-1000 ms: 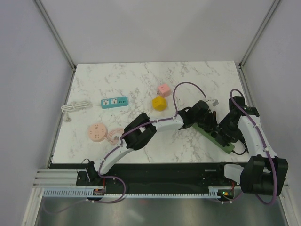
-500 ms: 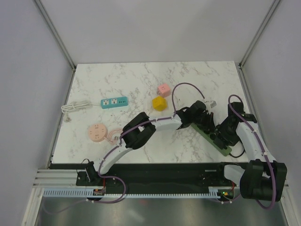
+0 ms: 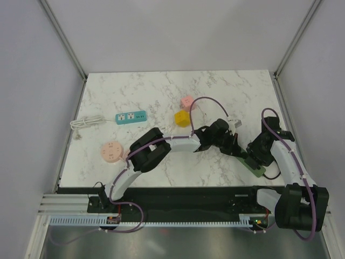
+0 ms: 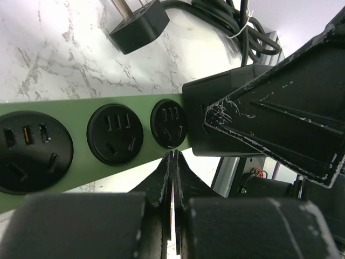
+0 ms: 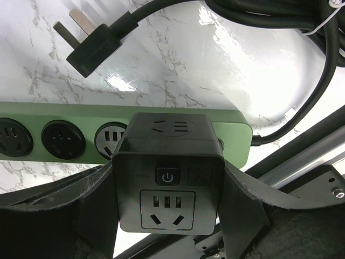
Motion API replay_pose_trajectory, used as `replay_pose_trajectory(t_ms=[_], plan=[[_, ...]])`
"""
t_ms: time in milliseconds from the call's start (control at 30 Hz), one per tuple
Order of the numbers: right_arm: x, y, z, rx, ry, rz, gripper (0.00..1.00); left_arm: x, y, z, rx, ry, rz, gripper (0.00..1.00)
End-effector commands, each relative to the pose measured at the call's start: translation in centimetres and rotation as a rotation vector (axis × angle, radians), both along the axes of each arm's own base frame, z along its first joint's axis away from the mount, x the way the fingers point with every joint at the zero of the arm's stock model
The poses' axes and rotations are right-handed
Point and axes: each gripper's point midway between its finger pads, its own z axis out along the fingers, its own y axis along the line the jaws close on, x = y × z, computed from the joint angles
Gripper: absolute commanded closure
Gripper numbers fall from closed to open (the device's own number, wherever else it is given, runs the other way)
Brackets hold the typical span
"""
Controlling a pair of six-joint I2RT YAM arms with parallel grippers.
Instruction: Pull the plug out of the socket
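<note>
The black cube-shaped adapter plug [image 5: 168, 162] sits on the end socket of the green plastic power strip [image 5: 59, 116], clamped between the right tool's [image 5: 170, 208] fingers. The left tool [image 4: 173, 178] is closed and empty, its tips at the strip's edge on the white marble desk [image 5: 178, 59].

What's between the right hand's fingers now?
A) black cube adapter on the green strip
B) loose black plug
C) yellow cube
A: the right hand has a finger on each side of the black cube adapter, seated on the green strip.
</note>
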Motion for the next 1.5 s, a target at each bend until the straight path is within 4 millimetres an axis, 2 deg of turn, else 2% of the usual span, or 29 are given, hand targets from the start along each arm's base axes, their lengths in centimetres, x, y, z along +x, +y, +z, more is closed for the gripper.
replay_pose_trajectory(t_ms=[0, 133, 233, 367, 433, 500, 567, 633, 667, 833, 967, 1000, 1133, 1333, 1433, 1467], plan=[[2.2, -0.8, 1.4, -0.038, -0.115, -0.018, 1.0, -0.2, -0.9, 1.9, -0.063, -0.044, -0.037, 0.98], [2.1, -0.5, 1.1, -0.022, -0.111, -0.016, 1.0, -0.1, -1.9, 0.3, -0.059, -0.012, -0.047, 0.98], [1.9, -0.5, 0.9, -0.022, -0.109, -0.016, 1.0, -0.2, -2.1, 0.7, -0.069, -0.019, -0.053, 0.98], [1.8, -0.4, 0.9, -0.018, -0.11, -0.015, 1.0, 0.3, -1.9, 2.5, -0.085, -0.077, -0.037, 0.98], [1.9, -0.4, 1.0, -0.017, -0.115, -0.014, 1.0, 0.6, -1.9, 2.4, -0.068, -0.085, -0.029, 0.98], [1.9, -0.4, 1.0, -0.016, -0.114, -0.012, 1.0, 0.6, -1.9, 1.2, -0.042, -0.066, -0.035, 0.98], [1.8, -0.3, 0.9, -0.017, -0.111, -0.011, 1.0, 0.4, -2.4, 1.0, -0.051, -0.042, -0.047, 0.98], [1.8, -0.3, 0.7, -0.013, -0.107, -0.013, 1.0, 0.2, -2.8, -0.1, -0.031, -0.019, -0.049, 0.98], [1.8, -0.3, 0.7, -0.009, -0.106, -0.014, 1.0, 0.7, -2.8, -0.5, -0.012, -0.026, -0.024, 0.98], [2.5, -0.4, 1.6, -0.015, -0.135, -0.011, 1.0, 0.3, -2.1, -4.3, 0.094, 0.053, 0.001, 0.98], [3.2, -0.7, 2.4, -0.032, -0.15, -0.009, 1.0, -0.9, -1.1, -4.6, 0.107, 0.065, -0.009, 0.98], [3.1, -0.8, 2.5, -0.034, -0.148, -0.01, 1.0, -0.7, -1.1, -3.6, 0.095, 0.038, 0.0, 0.98], [3.5, -0.8, 2.8, -0.035, -0.155, -0.008, 1.0, -0.8, -0.5, -4.0, 0.116, 0.008, 0.011, 0.98], [4.6, -1.1, 4.2, -0.05, -0.189, -0.006, 1.0, -1.3, 1.1, -6.9, 0.166, 0.016, 0.028, 0.98], [5.0, -0.9, 4.6, -0.038, -0.202, -0.004, 1.0, -0.9, 0.6, -7.2, 0.165, 0.011, 0.038, 0.98], [5.1, -0.8, 4.5, -0.031, -0.203, -0.003, 1.0, -1.0, 0.7, -8.4, 0.188, 0.02, 0.036, 0.98]])
